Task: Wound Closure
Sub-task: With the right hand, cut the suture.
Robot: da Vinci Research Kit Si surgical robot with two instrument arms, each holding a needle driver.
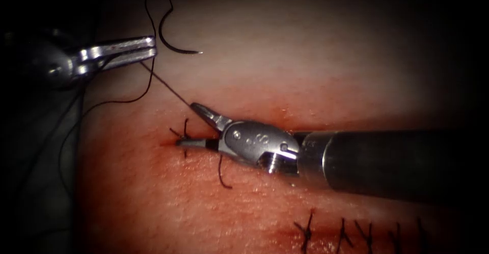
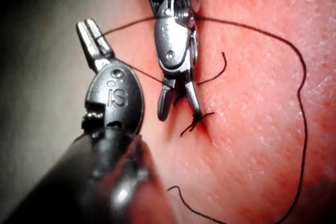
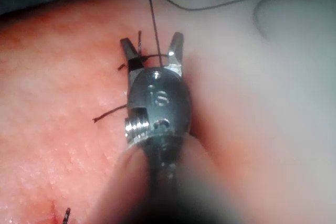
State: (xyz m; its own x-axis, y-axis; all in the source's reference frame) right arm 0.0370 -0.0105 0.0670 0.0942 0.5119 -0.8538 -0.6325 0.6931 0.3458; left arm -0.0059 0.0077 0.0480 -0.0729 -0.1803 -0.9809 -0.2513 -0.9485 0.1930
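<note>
Pink-red pork tissue (image 1: 316,65) fills the background, older stitches (image 1: 356,231) near right. Left tool (image 1: 145,49): fingers closed on black thread (image 1: 165,87), taut to the knot (image 1: 184,134) at the cut. Right tool (image 1: 196,127): fingers spread apart astride that strand, holding nothing. Curved dark needle (image 1: 170,40) lies free on tissue, far left. Likely knot-tying/trimming stage. "IS" stamped on both tools.

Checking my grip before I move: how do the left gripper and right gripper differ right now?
The left silver metal gripper is shut on the thin black thread, up on the left of the cut; the right silver metal gripper is open, straddling the thread at the knot, holding nothing. The curved dark needle lies free on the tissue.
</note>
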